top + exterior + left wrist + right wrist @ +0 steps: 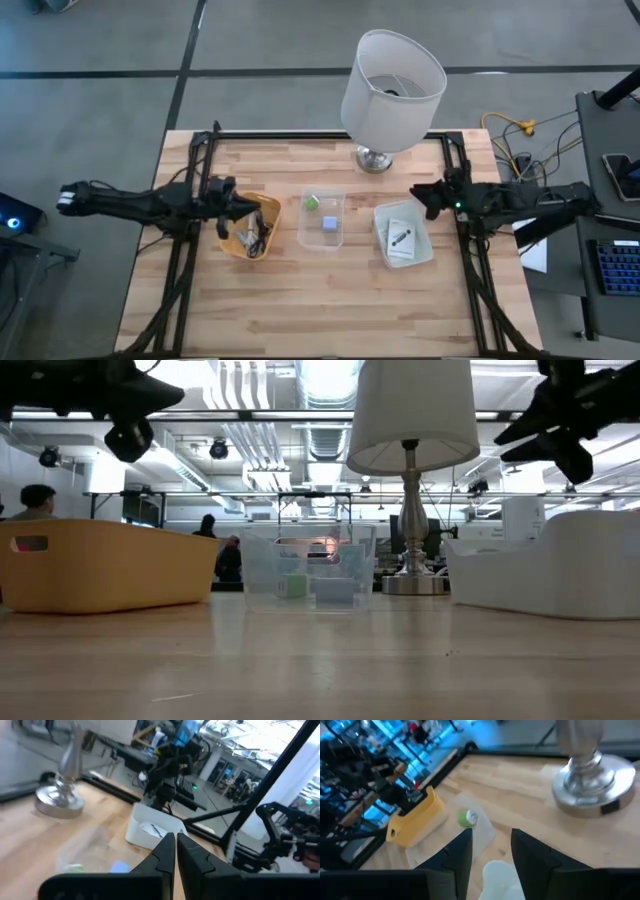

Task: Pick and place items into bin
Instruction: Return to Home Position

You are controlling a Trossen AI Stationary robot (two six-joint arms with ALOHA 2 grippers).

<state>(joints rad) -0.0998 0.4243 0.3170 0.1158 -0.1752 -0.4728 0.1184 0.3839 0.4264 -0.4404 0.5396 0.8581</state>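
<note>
At surface's right edge: right hand, fingers apart, empty, hovers just beside white bin. White packet lies inside, nearer this arm. Left hand, fingers together, hovers over yellow bin. Likely retreat: outward.

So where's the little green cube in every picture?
High view: green cube in the clear bin, centre.
Low view: centre, behind the bin's clear wall.
Left wrist view: blurry green spot inside the clear bin.
Right wrist view: near the yellow bin.
Shared landmark: silver lamp base.
</note>
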